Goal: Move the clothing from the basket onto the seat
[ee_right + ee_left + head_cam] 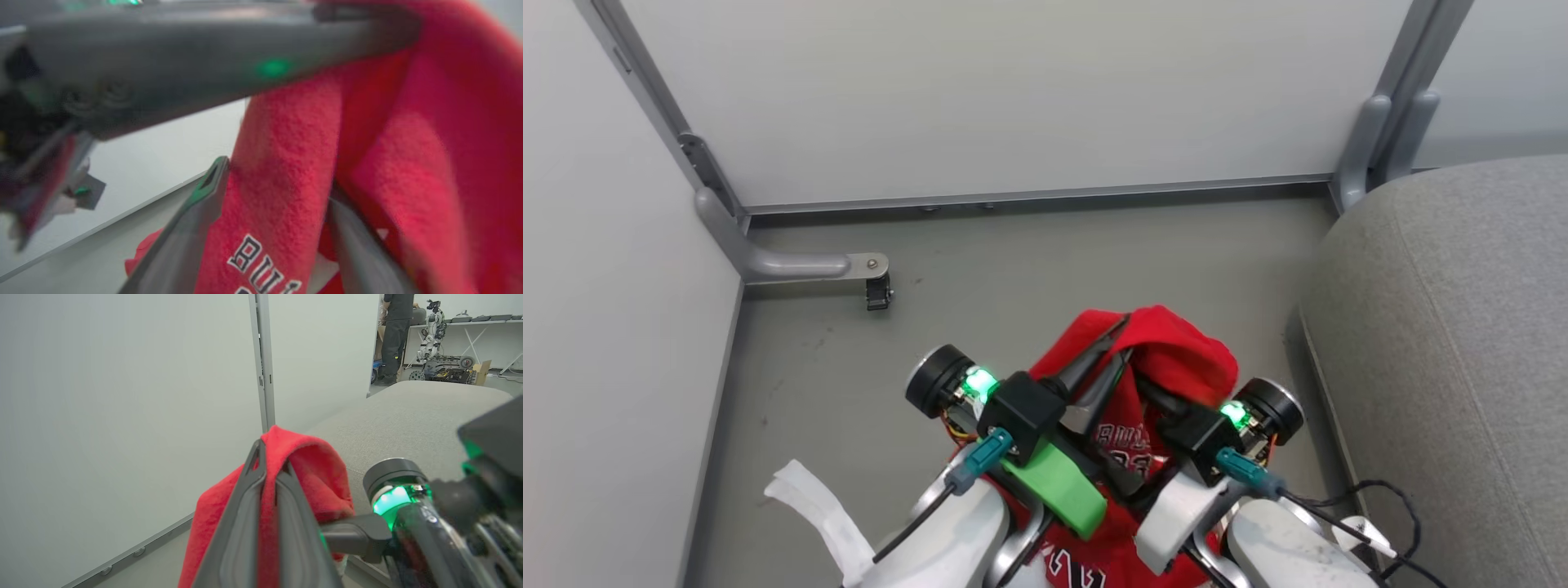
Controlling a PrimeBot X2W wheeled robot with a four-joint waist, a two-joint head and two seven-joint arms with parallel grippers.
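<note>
well, l fingers point(241, 522) clench jersey point(314, 473), r fingers point(179, 241) spread, above floor point(1054, 261) nr seat point(1462, 327).

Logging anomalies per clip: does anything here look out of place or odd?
Mostly fine. The clothing hangs bunched from the left gripper, whose jaws are shut on it, while the right gripper straddles a fold with jaws open. A white strip sticks out beside the left forearm; unidentifiable.
</note>
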